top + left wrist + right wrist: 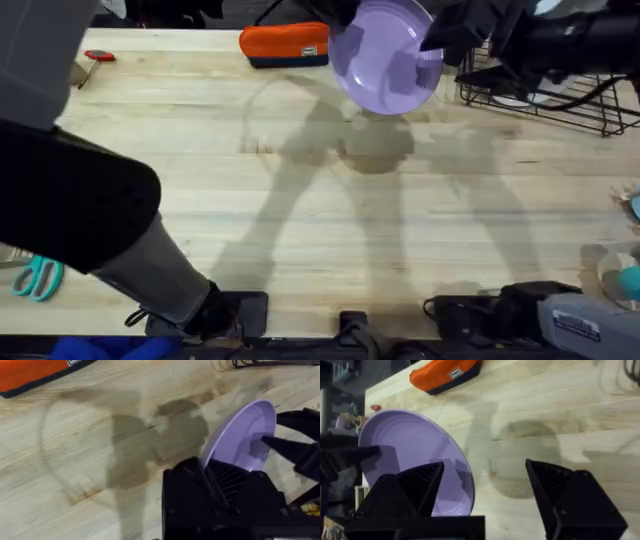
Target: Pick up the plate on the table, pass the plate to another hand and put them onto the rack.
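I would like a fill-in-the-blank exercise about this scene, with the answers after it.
1. The plate hangs in the air above the ___.
2. The colour of the pouch is ___.
3. The right gripper is ___.
4. The left gripper is shut on the ___.

Answers: table; orange; open; plate.

You have open tabletop (330,220) mid-table; the rack (560,100) crowds its far right corner, an orange pouch (285,43) its far edge.
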Robot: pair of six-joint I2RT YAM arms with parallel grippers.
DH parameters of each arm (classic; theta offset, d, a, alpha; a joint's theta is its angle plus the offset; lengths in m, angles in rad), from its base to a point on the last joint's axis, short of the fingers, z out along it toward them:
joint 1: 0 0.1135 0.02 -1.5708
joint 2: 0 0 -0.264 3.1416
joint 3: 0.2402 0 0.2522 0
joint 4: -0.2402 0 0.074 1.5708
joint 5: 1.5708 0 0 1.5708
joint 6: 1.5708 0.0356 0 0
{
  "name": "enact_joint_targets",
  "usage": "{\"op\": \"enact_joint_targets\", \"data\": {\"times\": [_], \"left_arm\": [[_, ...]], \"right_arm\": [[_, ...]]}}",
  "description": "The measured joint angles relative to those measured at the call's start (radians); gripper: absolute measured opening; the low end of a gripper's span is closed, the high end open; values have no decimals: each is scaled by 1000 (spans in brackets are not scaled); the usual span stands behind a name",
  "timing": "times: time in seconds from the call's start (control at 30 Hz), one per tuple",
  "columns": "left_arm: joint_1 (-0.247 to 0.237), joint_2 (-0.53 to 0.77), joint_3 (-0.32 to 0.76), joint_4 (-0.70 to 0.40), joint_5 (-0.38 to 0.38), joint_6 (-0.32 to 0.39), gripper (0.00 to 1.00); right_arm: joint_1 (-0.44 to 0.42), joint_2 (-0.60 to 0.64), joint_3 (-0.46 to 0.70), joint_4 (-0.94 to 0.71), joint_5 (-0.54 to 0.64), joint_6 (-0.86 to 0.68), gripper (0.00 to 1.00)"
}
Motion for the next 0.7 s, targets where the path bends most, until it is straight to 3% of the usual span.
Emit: {"op": "enact_joint_targets", "data": {"times": [0.13,0.2,0.5,0.6,0.7], "left_arm": [[0,0,0,0,0,0,42],[0,0,0,0,1,0,42],[0,0,0,0,1,0,42],[0,0,0,0,1,0,42],[0,0,0,0,3,0,42]], "right_arm": [[26,13,0,2,0,0,991],[36,16,0,3,-1,0,927],[40,17,0,2,-1,7,423],[40,17,0,3,-1,8,322],[40,17,0,4,-5,11,140]]}}
